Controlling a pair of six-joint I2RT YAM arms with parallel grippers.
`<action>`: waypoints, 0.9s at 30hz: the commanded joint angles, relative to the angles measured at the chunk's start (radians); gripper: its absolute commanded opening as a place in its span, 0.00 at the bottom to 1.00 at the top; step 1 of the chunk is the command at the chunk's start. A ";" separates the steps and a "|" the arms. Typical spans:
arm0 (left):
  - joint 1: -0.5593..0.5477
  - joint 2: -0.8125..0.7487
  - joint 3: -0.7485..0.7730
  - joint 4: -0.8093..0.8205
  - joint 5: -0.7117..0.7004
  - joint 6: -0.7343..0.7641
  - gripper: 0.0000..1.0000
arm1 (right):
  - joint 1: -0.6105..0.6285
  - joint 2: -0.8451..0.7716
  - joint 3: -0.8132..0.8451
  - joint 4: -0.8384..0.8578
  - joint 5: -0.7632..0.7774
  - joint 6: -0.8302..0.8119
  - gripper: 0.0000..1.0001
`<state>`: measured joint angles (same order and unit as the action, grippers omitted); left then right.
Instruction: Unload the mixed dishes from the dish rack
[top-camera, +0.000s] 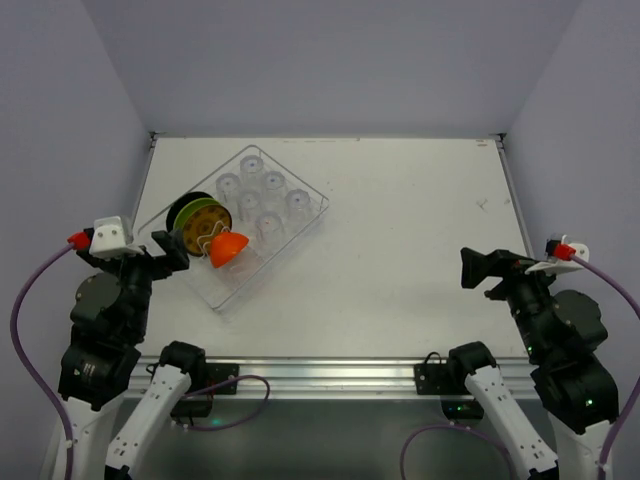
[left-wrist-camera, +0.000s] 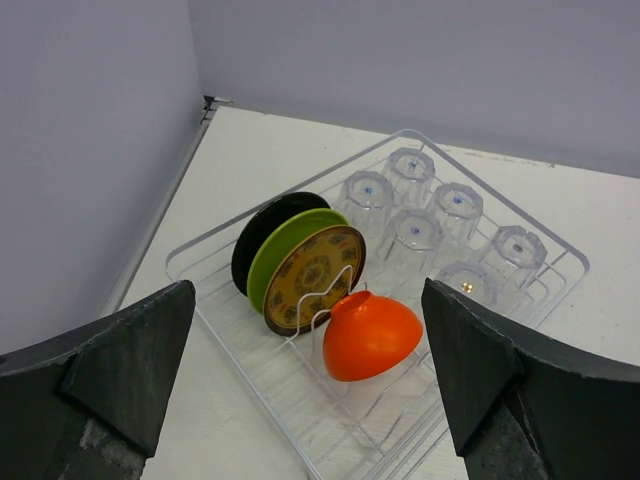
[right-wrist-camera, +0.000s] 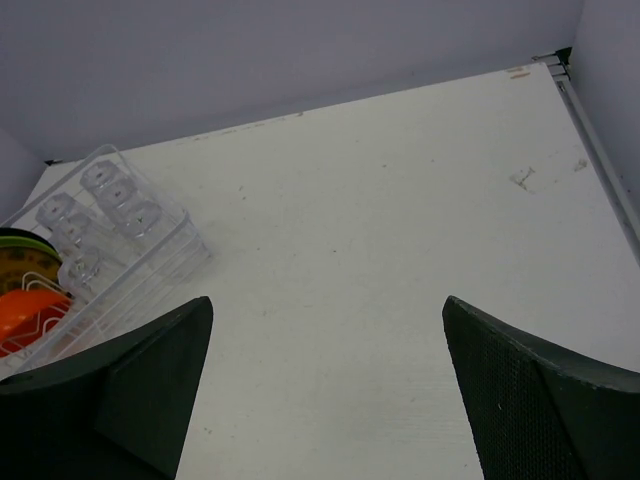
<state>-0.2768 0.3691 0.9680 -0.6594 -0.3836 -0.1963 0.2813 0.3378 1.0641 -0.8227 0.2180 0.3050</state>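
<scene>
The dish rack (top-camera: 236, 287) is a clear wire basket lying askew on the left half of the table. Several clear cups (top-camera: 262, 196) stand upside down in its far part. A black plate (left-wrist-camera: 258, 237), a lime-green plate (left-wrist-camera: 284, 250) and a brown-and-yellow patterned plate (left-wrist-camera: 316, 278) stand on edge in the prongs. An orange bowl (left-wrist-camera: 372, 336) leans tipped against them. My left gripper (top-camera: 174, 250) hovers open at the rack's near-left side, facing the plates and bowl. My right gripper (top-camera: 468, 270) is open over bare table on the right, far from the rack.
Grey walls close the table at the back and both sides. A raised metal edge (top-camera: 510, 190) runs along the right side. In the right wrist view the rack's corner (right-wrist-camera: 186, 238) sits far left, with white tabletop (right-wrist-camera: 400, 220) ahead.
</scene>
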 joint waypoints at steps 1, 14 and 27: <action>-0.007 0.027 0.005 0.044 -0.087 0.037 1.00 | -0.001 0.010 -0.006 0.042 -0.015 0.014 0.99; -0.009 0.241 -0.028 0.199 -0.126 0.037 1.00 | -0.002 0.063 -0.177 0.357 -0.382 0.181 0.99; -0.007 0.749 0.254 0.021 0.035 0.302 0.94 | -0.002 0.239 -0.226 0.488 -0.683 0.128 0.99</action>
<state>-0.2817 1.0863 1.1454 -0.5961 -0.3668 0.0040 0.2810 0.5652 0.8562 -0.4149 -0.3305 0.4625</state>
